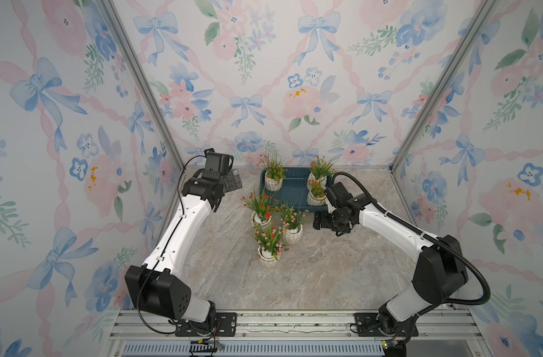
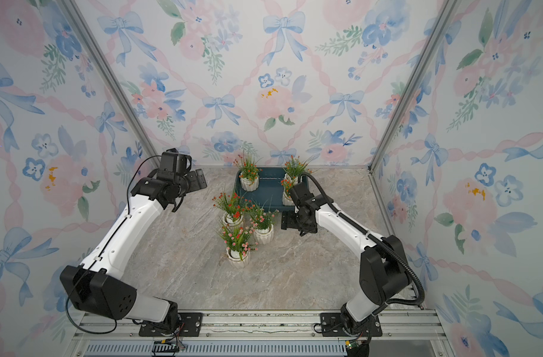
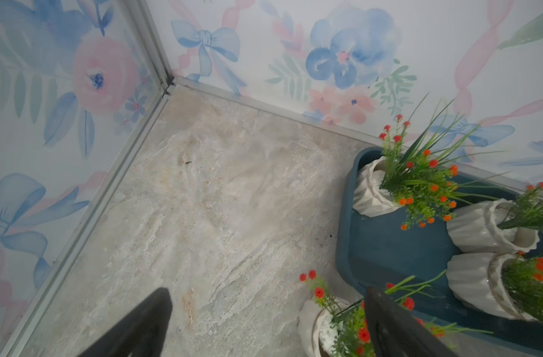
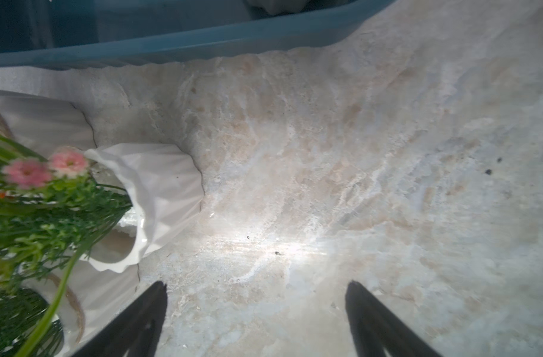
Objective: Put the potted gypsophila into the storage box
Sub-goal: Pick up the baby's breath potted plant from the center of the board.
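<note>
Hovering left of the box point(image 1: 295, 189), L gripper point(image 1: 234, 183) is released: fingers point(image 3: 140, 324) spread wide, nothing between them, bare table point(image 3: 202, 201) under the gap in its wrist view. 1 finger overlaps the sprigs of the red pot point(image 3: 310, 321) in that view; contact can't be judged. R gripper point(image 1: 319, 220) is likewise spread and empty, low over the table just near-side of the box's near-right corner and right of the pink pot point(image 1: 293, 233). Its wrist view shows both fingers point(image 4: 140, 324) apart over bare marble, w/ the pink pot point(image 4: 162, 191) off to 1 side and the box rim point(image 4: 202, 43) beyond. Box sits far centre, close to the far wall, long side running left-right. 3 of 6 pots stand upright inside: far-left pot point(image 1: 273, 184) in the far-left corner, far-right pot point(image 1: 310, 179) in the far-right corner, near-right pot point(image 1: 316, 199) just in front of it, the 2 close together per L wrist view. Other 3 are upright on the table, clustered near-side of the box: red pot at the box's near-left corner w/ sprigs overlapping the rim in both top views, pink pot just right of it, near pot point(image 1: 267, 257) nearest of all. Whether these 3 touch can't be told.
</note>
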